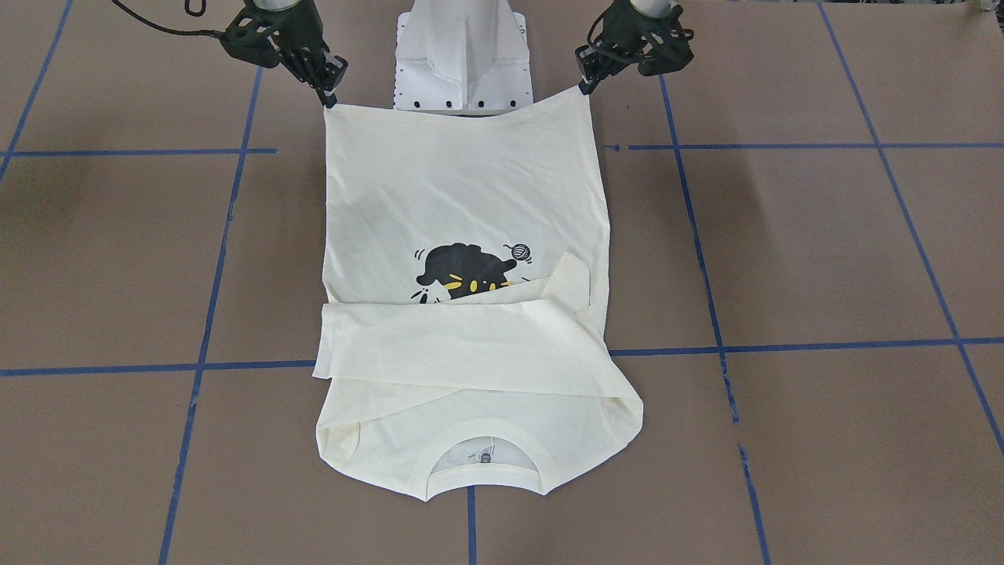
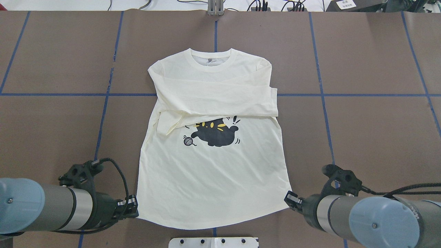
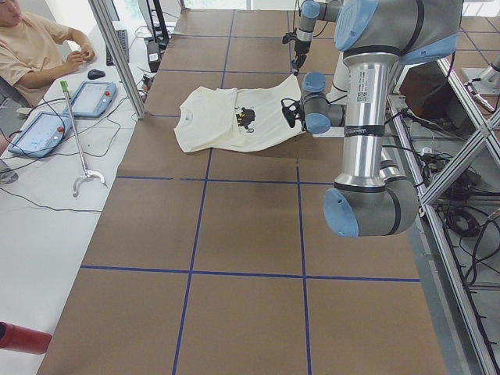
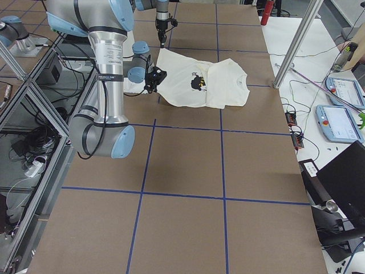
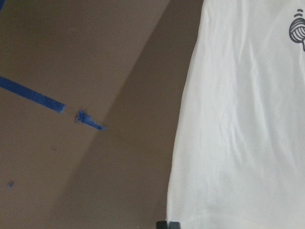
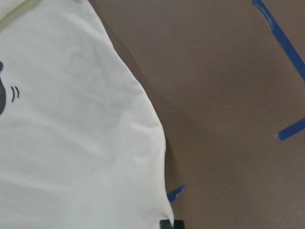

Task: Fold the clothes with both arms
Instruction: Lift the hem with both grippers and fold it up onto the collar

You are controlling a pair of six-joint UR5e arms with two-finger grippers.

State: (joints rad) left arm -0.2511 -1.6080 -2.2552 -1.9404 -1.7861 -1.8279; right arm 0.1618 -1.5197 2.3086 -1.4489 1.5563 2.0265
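Left claw [image 2: 132,208] and right claw [image 2: 289,199] are each clamping 1 near hem corner of the shirt [image 2: 213,172], likely to carry the hem toward the far collar [image 2: 213,59]; it is lying print-up mid-surface [image 2: 361,131].

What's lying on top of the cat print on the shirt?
The folded sleeves lie across the shirt, covering the top of the cat print. Anything printed beneath them is hidden.

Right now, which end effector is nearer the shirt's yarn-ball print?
Left. The left end effector pinches the hem corner of the shirt on the side of the yarn-ball print; the right end effector pinches the opposite corner, farther off.
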